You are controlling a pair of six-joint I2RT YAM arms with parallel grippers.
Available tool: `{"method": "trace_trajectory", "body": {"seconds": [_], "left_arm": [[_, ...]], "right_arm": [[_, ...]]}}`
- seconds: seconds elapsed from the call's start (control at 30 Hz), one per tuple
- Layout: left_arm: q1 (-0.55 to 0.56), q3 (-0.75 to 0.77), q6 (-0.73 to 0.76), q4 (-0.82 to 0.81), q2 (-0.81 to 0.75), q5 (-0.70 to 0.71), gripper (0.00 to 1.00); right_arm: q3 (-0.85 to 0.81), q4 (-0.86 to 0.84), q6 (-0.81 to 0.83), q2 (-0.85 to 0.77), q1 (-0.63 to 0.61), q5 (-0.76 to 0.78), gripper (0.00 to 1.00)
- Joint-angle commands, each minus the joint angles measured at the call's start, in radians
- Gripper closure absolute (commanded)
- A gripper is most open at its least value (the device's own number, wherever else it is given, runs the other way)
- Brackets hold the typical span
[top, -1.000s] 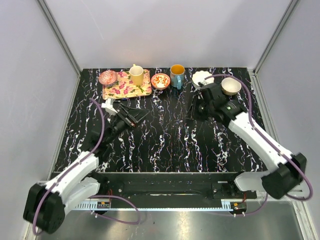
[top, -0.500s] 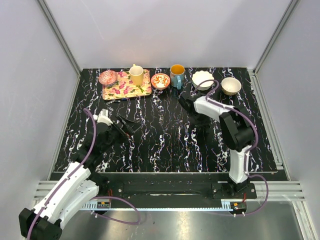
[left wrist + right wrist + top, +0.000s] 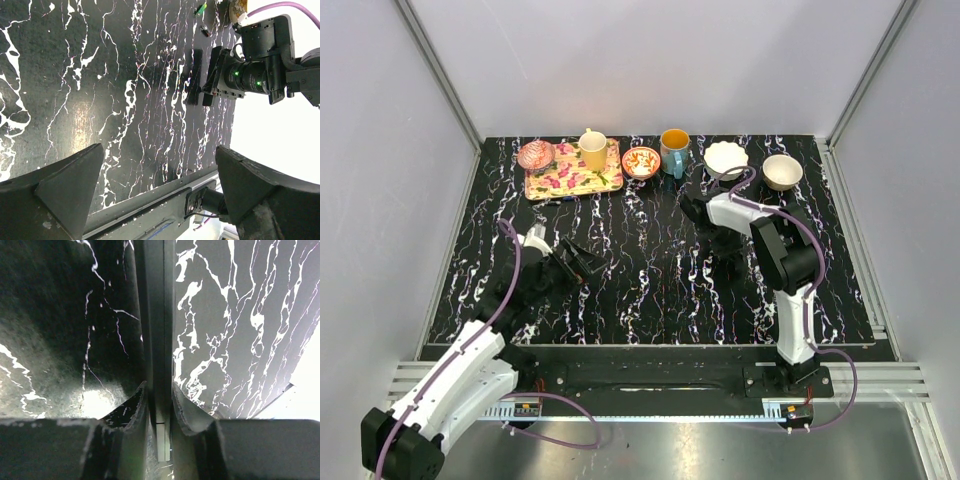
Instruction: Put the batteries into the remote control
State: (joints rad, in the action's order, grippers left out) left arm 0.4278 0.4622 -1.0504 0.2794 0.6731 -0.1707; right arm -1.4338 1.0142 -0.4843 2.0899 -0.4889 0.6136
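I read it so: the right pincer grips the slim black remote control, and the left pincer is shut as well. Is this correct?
Not entirely. The left pincer is not shut. In the left wrist view its fingers stand wide apart, with only the table showing between them. The rest holds: the right pincer grips the remote control.

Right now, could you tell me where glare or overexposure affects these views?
Left wrist: the area right of the table is blown out white. Right wrist: a glare patch left of the remote control, lower-right corner white. Top external: evenly lit, sharp.
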Motion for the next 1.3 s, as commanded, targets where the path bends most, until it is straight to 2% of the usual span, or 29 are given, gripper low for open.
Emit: {"method": "trace_trajectory", "body": {"seconds": [0.0, 0.03, 0.17, 0.37, 0.6, 0.8, 0.9, 0.97, 1.1, 1.27], "left_arm": [[0.0, -0.008, 0.02, -0.042, 0.016, -0.047, 0.01], [0.0, -0.007, 0.021, -0.043, 0.02, -0.049, 0.01], [0.0, -0.01, 0.018, -0.063, 0.029, -0.059, 0.01], [0.0, -0.017, 0.021, -0.069, 0.017, -0.064, 0.01], [0.002, -0.007, 0.036, -0.048, 0.019, -0.056, 0.01], [0.0, -0.008, 0.027, -0.046, 0.031, -0.046, 0.01], [0.0, -0.002, 0.029, -0.046, 0.034, -0.038, 0.01], [0.0, 0.007, 0.049, -0.014, 0.029, -0.007, 0.02], [0.0, 0.039, 0.092, 0.04, 0.026, 0.052, 0.03], [-0.001, 0.093, 0.165, 0.115, 0.075, 0.138, 0.01]], "right_arm": [[0.067, -0.077, -0.019, -0.019, -0.002, -0.13, 0.68], [0.076, -0.08, -0.019, -0.022, -0.002, -0.141, 0.6], [0.096, -0.091, -0.016, -0.042, -0.004, -0.164, 0.47], [0.085, -0.08, -0.034, -0.116, -0.025, -0.195, 0.35], [0.067, -0.04, -0.039, -0.37, -0.039, -0.247, 0.25], [0.188, -0.115, -0.022, -0.527, -0.037, -0.212, 0.24], [0.23, -0.135, -0.042, -0.547, -0.036, -0.163, 0.28], [0.292, -0.19, -0.039, -0.603, -0.037, -0.193, 0.31], [0.436, -0.409, -0.011, -0.86, -0.036, -0.346, 0.29], [0.579, -0.511, -0.008, -1.08, -0.036, -0.472, 0.25]]}}
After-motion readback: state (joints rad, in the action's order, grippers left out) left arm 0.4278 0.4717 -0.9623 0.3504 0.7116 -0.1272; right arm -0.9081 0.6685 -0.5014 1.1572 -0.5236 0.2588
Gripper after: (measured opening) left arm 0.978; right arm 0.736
